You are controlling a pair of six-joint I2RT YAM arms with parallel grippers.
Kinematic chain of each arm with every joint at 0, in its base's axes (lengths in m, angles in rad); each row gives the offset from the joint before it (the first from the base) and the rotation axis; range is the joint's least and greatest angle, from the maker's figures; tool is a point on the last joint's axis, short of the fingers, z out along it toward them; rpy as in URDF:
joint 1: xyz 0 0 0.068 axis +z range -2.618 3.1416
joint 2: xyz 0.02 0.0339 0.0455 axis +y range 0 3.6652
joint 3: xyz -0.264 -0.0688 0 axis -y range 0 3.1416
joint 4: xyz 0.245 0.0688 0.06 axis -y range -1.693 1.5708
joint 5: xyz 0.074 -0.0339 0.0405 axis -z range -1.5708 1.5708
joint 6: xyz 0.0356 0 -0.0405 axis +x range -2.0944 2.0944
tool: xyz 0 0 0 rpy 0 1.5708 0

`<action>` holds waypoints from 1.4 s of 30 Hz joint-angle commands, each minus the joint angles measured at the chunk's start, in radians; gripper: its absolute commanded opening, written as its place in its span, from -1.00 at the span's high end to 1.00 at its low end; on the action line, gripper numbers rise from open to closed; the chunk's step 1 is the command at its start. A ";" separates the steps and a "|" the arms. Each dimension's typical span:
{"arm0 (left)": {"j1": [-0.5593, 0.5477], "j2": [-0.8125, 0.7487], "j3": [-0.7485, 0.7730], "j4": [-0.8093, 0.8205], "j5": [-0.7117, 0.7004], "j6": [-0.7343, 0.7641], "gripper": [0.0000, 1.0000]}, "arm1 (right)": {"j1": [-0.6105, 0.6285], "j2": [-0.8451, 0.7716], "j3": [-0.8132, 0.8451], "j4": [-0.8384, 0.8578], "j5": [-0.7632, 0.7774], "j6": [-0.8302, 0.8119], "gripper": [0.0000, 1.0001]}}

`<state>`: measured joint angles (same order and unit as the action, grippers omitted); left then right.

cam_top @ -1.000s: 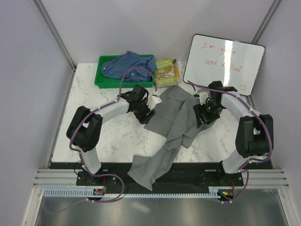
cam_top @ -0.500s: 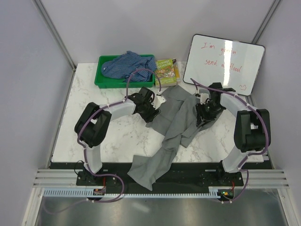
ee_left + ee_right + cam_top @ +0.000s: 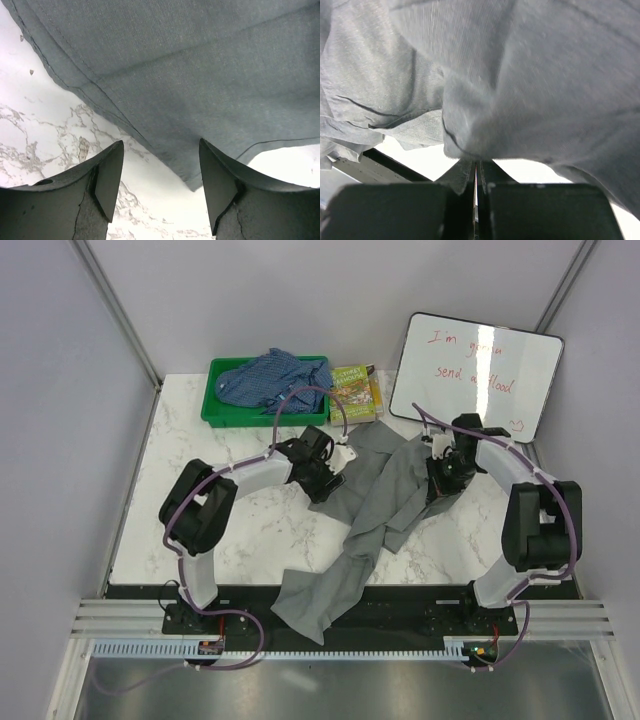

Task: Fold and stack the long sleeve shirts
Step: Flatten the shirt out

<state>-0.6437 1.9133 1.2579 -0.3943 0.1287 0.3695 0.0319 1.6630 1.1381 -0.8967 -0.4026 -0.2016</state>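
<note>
Both on grey shirt (image 3: 375,505): holding left fingers (image 3: 323,483) apart over hem on bench (image 3: 250,535), pinching right fingers (image 3: 473,175) together on fold.

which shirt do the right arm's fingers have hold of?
The grey shirt, sprawled between the arms; the right fingers are shut on a fold of it. The blue checked shirt lies bunched in the green bin.
</note>
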 commanded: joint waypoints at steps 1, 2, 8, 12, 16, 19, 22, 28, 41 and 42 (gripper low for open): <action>-0.008 -0.074 0.047 -0.046 -0.008 -0.030 -0.38 | -0.023 -0.066 -0.003 -0.011 -0.005 -0.021 1.00; -0.008 -0.073 0.054 -0.051 -0.005 -0.030 -0.39 | -0.027 -0.078 -0.005 -0.018 -0.007 -0.021 1.00; -0.008 -0.071 0.044 -0.054 0.037 -0.061 -0.59 | -0.066 -0.141 -0.027 -0.034 -0.001 -0.035 1.00; -0.019 -0.034 0.054 -0.052 0.046 -0.066 -0.69 | -0.082 -0.166 -0.040 -0.038 0.001 -0.044 1.00; -0.045 0.030 0.080 -0.058 -0.006 -0.061 -0.65 | -0.104 -0.177 -0.037 -0.047 0.014 -0.051 1.00; -0.066 0.072 0.071 -0.084 -0.072 -0.032 -0.50 | -0.121 -0.184 -0.035 -0.064 0.045 -0.076 1.00; -0.059 0.067 0.013 -0.090 -0.124 -0.021 0.05 | -0.138 -0.198 -0.034 -0.088 0.096 -0.120 1.00; 0.016 -0.193 -0.229 -0.179 -0.193 0.015 0.96 | -0.159 -0.236 -0.024 -0.152 0.172 -0.229 1.00; 0.141 -0.634 -0.580 -0.414 -0.198 0.089 0.96 | -0.138 -0.112 -0.026 -0.395 0.140 -0.568 1.00; 0.141 -0.654 -0.587 -0.454 -0.180 0.100 0.89 | -0.138 -0.111 -0.014 -0.424 0.136 -0.599 0.91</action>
<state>-0.5037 1.3293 0.7082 -0.7128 -0.0784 0.4168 -0.1146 1.5345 1.0798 -1.1522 -0.2356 -0.6170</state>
